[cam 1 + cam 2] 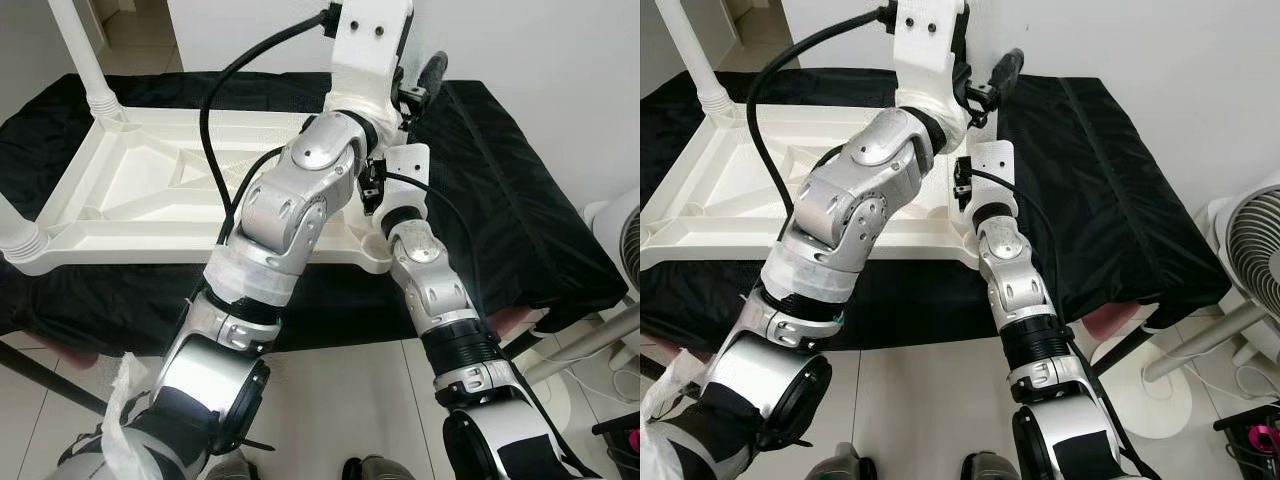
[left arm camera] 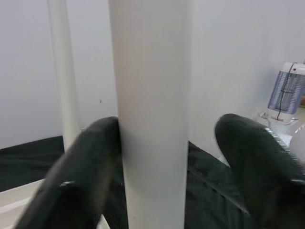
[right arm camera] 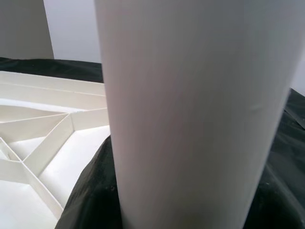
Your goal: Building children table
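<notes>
Fingers (image 2: 90, 162) of the left gripper (image 2: 157, 157) straddle a white plastic tube leg (image 2: 150, 95), right gripper's state unclear; upturned white ribbed plastic tabletop (image 1: 150, 190) lies on the black-draped bench (image 1: 520, 210) mid-frame, two legs (image 1: 85, 60) standing at left, this one not yet visibly seated.

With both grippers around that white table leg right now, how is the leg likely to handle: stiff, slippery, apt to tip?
The white leg looks like a smooth, straight plastic tube, so probably stiff and light, yet slippery between the left gripper fingers. Standing upright near the upturned tabletop, it would likely topple if released before it seats; the right gripper's hold cannot be judged.
</notes>
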